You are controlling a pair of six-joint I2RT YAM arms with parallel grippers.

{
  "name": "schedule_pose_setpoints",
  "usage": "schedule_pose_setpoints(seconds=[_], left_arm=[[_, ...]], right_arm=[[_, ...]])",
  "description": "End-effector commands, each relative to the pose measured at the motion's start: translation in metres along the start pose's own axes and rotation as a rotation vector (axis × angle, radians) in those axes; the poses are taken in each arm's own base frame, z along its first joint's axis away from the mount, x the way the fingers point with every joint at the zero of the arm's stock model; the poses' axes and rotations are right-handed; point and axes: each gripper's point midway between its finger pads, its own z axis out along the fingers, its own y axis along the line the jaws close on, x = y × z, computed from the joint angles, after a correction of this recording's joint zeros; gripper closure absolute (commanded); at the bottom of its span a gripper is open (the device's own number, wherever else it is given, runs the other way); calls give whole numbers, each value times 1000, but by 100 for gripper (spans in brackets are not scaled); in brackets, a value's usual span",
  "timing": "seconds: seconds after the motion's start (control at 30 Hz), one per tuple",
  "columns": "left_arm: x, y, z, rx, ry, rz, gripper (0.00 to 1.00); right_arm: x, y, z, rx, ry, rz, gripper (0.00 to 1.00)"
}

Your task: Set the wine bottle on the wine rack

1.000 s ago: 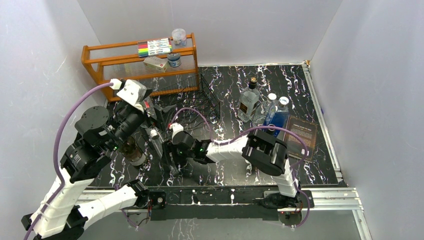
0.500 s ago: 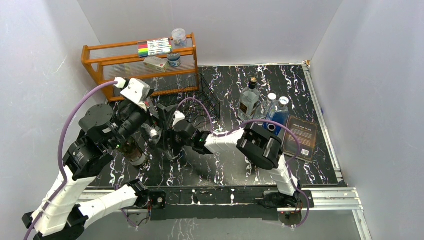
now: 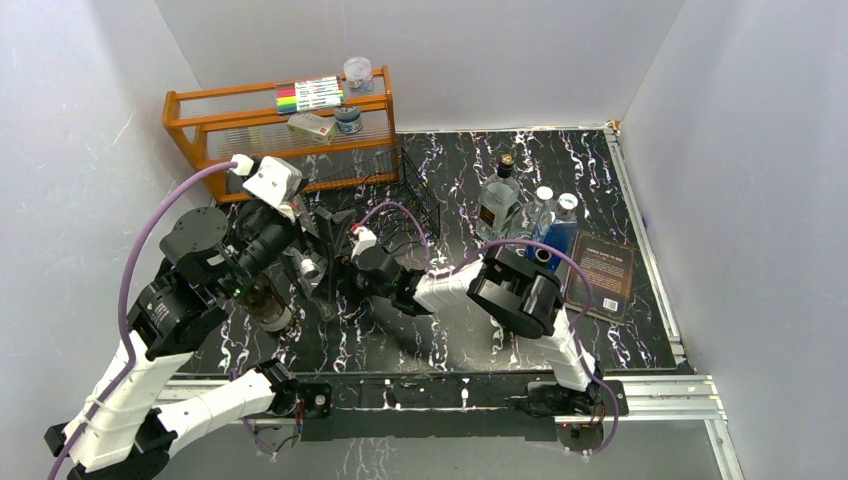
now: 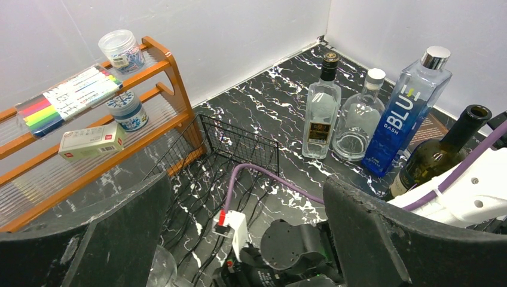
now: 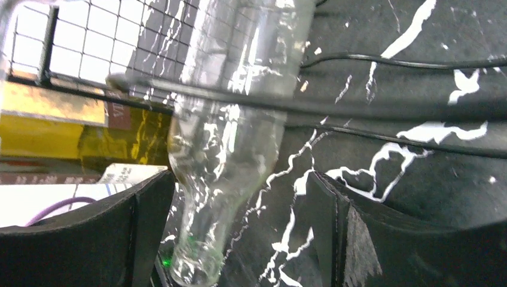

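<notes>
A clear glass wine bottle (image 5: 227,131) lies on its side, neck toward the right wrist camera, with a wire of the black wine rack (image 5: 388,109) crossing in front of its body. My right gripper (image 5: 239,209) is open, with a finger on each side of the neck. In the top view it (image 3: 338,275) reaches left at the low end of the rack (image 3: 415,195). My left gripper (image 4: 245,197) is wide open and empty above the right wrist; in the top view it (image 3: 318,250) hovers over the rack's left part. A glass edge (image 4: 160,269) shows beside its left finger.
A dark green open bottle (image 4: 439,155) stands right of a blue bottle (image 4: 403,113) and two clear bottles (image 4: 321,113). The orange wooden shelf (image 3: 285,125) with markers and jars is behind the rack. A brownish bottle (image 3: 262,300) stands under the left arm. A dark card (image 3: 605,275) lies right.
My right gripper has moved further from the near edge, in toward the rack and the bottle. The left gripper has shifted slightly back and stays open.
</notes>
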Motion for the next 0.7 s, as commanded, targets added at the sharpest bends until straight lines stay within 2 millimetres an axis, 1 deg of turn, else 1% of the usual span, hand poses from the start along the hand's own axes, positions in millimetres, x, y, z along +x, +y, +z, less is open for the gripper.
schedule_pose_setpoints(seconds=[0.0, 0.2, 0.3, 0.37, 0.47, 0.57, 0.67], left_arm=[[-7, 5, -6, -16, -22, 4, 2], [-3, 5, -6, -18, -14, 5, 2], [-1, 5, -6, -18, -11, 6, 2], [0, 4, -5, -17, -8, 4, 2], [-1, 4, -4, -17, -9, 2, 2], [-8, 2, -4, -5, -21, 1, 2], [-15, 1, -3, 2, -32, 2, 2]], right_arm=[[-27, 35, -22, -126, -77, -30, 7], [-9, 36, -39, -159, -29, -43, 5], [-2, 36, -43, -156, -2, -36, 7], [4, 35, -40, -151, 25, -25, 12], [9, 36, -31, -153, 49, -4, 22], [10, 39, -21, -171, 64, 26, 31], [13, 45, -12, -197, 82, 53, 44]])
